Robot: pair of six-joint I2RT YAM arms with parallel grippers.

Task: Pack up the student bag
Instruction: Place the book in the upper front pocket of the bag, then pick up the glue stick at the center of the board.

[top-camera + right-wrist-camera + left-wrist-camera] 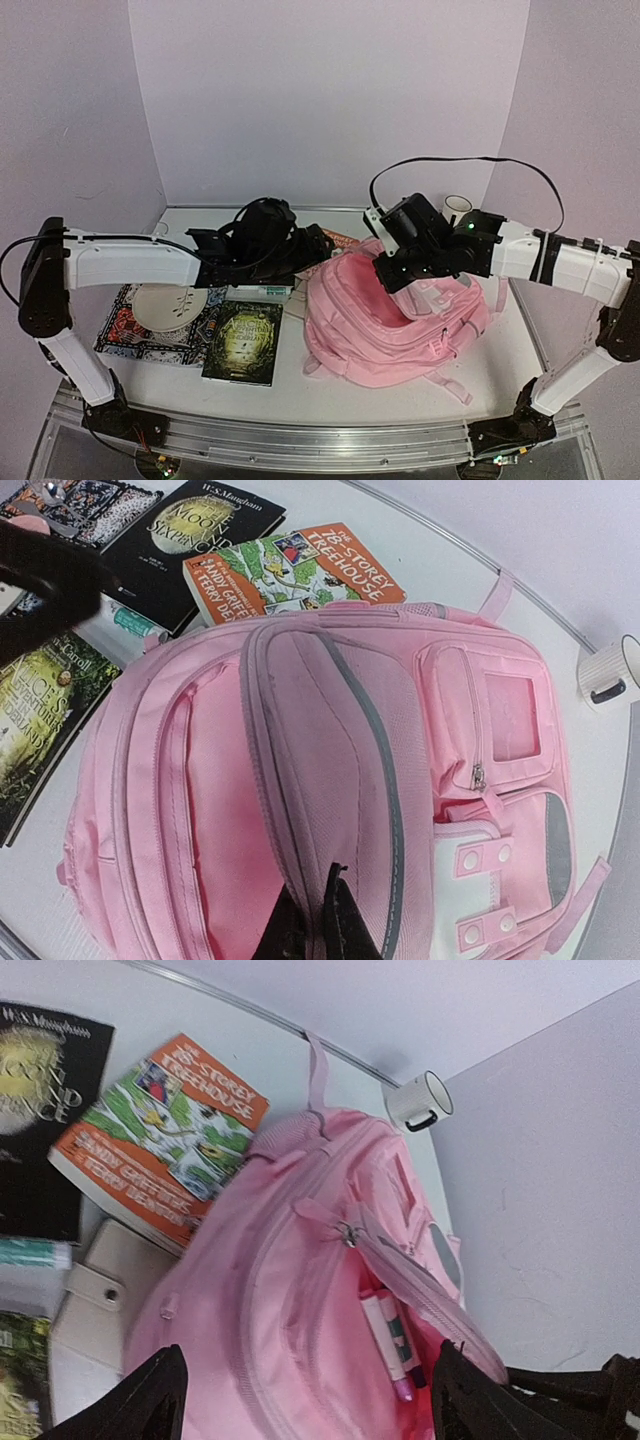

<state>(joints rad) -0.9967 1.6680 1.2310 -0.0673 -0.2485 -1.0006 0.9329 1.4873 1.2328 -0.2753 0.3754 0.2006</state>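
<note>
Over the pink backpack [290, 1260] on the tabletop [400, 400], the left hand [308, 1365] hung released and wide open, while the right hand [320, 910] was clenched on its raised flap.

The student bag [400, 325], a large soft pink fabric backpack, is lying on its back on the right half of the white counter [300, 395]. Its front pockets are facing up and its top loop is pointing toward the far edge. The main compartment is gaping open with the zipper undone, showing pink lining. The right claw [318, 920] is pinching the grey-trimmed edge of the front section and holding it up off the opening. A zipped window pocket and a white snap-buttoned patch are showing on the front, and pink straps are trailing toward the near edge.
</note>
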